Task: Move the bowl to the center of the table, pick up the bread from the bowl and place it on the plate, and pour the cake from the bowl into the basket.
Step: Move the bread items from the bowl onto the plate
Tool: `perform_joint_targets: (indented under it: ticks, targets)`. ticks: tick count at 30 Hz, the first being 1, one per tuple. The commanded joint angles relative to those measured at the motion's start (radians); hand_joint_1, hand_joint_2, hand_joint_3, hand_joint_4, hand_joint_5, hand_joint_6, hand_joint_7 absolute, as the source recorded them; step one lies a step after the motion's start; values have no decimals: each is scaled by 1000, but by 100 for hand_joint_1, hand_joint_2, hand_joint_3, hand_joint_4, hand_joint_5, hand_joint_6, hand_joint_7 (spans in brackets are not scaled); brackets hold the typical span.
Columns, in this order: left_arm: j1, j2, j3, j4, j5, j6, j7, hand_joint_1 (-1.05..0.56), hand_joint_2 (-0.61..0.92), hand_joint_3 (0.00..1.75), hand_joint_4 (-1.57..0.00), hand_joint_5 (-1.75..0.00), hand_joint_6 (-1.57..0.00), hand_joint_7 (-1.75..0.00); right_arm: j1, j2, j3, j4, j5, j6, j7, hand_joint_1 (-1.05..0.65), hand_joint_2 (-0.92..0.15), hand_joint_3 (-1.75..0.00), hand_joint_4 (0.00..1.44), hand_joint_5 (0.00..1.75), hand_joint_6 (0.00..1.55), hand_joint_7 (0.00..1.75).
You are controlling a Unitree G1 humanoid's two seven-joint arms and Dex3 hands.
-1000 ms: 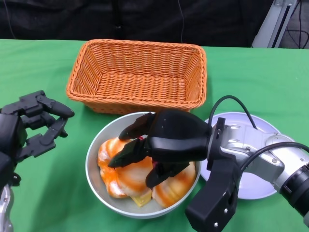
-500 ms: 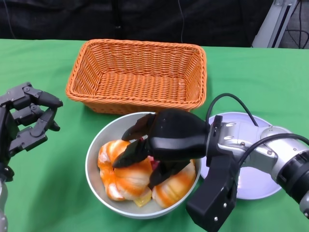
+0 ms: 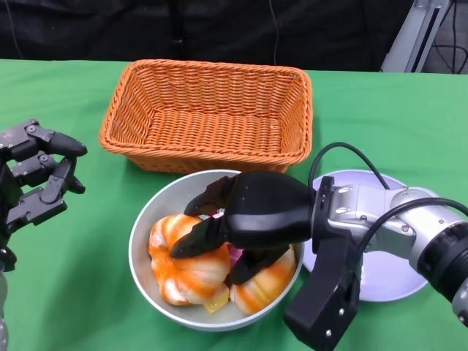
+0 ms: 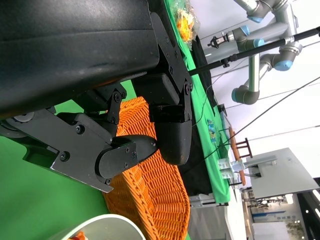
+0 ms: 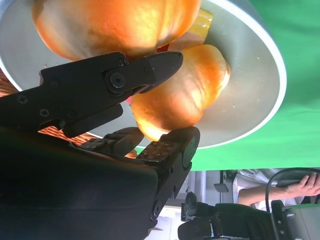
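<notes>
Bowl sits at lower centre of the head view, just in front of the basket and touching or nearly touching the plate at lower right. Judged as already at the middle of the surface, so the first step looks done.

Right hand is down inside the bowl, fingers spread over and around the bread. Two orange-glazed bread pieces lie in the bowl; a yellow bit low between them, likely the cake, and something pink under the hand, too hidden to name. In the right wrist view one finger lies across the top of a bread piece and another pad touches its underside, so the hand brackets it. Whether the grip is firm, cannot tell; bread is not lifted clear of the bowl.

Left hand hangs at left edge of the head view, well apart from the bowl, fingers curled loosely, holding nothing.

Left to do: bread onto the plate, which carries no bread that shows; cake poured into the basket, whose inside shows only wicker.
</notes>
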Motion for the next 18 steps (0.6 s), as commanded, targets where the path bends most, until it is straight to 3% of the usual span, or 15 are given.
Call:
perform_joint_targets:
  ticks: [1,4,9,13,16,18]
  targets:
    - [10,7,12,-22,-5,18,13,-16,62,88,-86,-145,-90,-102,11,22,53,11,-78,46,-81,-61,-89,0,66,4,68,1]
    - [11,1,15,-26,-2,18,17,-15,62,88,-86,-146,-90,-102,27,50,84,18,-118,107,-161,-58,-90,0,73,8,76,4]
    - [15,-3,15,-32,7,13,24,-15,63,88,-85,-147,-90,-103,45,75,110,18,-108,144,-165,-46,-91,-1,80,15,86,6]
    - [16,-4,14,-33,12,6,25,-14,63,88,-84,-148,-89,-104,52,91,137,51,-123,160,-245,-41,-89,0,85,19,93,7]
    - [16,-5,14,-36,11,10,29,-14,63,88,-84,-148,-89,-106,42,94,158,85,-129,151,-309,-41,-88,0,76,71,102,2]
    - [15,-7,15,-34,12,8,31,-14,63,88,-84,-148,-89,-106,34,94,170,106,-131,142,-347,-40,-87,0,78,85,106,2]
